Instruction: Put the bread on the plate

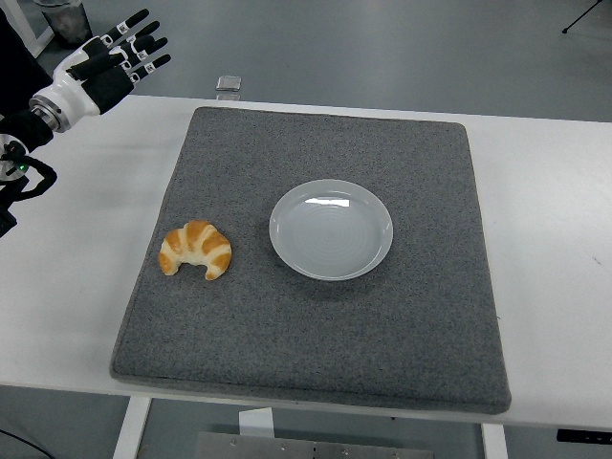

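Fingers (143, 43) on our left hand (115, 57) are spread out and loose, holding nothing at all. We've got that hand up at the top left corner, past the far left corner of the mat and well away from everything on it. The wrist is white, and the black arm runs off the left edge of the frame with a tiny green light showing on it. Our right hand isn't in the shot.

We see the bread (196, 250) sitting on the gray mat (316, 354), over toward the mat's left side, roughly halfway between its near and far edges. It's a croissant, golden brown with paler stripes, curved so both tips point toward the near edge. Nothing is touching it.

We've got the plate (331, 229) just to the right of the bread, near the middle of the mat. It's white, round and shallow. There's a strip of bare mat between the two, so they aren't touching.

We see the mat covering most of the white tabletop (550, 191). Some small flat thing (228, 83) sits at the tabletop's far edge; we can't tell what it is.
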{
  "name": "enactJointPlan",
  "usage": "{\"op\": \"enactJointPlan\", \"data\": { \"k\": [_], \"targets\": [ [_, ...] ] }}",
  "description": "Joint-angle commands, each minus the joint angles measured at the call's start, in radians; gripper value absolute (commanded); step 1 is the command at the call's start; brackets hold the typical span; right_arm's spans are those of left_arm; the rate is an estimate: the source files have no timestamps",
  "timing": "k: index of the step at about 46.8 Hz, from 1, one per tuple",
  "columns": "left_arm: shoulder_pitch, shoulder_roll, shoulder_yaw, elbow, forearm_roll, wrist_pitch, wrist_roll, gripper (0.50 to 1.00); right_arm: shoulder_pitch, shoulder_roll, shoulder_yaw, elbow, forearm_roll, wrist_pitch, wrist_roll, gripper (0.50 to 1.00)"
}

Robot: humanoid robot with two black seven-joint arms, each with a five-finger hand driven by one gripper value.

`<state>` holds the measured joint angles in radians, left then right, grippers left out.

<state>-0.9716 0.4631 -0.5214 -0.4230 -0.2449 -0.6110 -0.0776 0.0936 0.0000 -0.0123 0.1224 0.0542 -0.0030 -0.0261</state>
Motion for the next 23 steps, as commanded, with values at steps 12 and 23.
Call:
{"op": "enactJointPlan", "data": {
  "k": [12, 23],
  "targets": [
    [-0.002, -0.011, 0.0, -0.003, -0.002, 0.0, -0.001, 0.999, 0.0, 0.0, 0.0, 0.0, 0.001, 0.0, 0.0, 0.952],
    [-0.005, -0.011, -0.015, -0.002, -0.001, 0.0, -0.001, 0.999, 0.0, 0.0, 0.0, 0.0, 0.0, 0.0, 0.0, 0.952]
  ]
}}
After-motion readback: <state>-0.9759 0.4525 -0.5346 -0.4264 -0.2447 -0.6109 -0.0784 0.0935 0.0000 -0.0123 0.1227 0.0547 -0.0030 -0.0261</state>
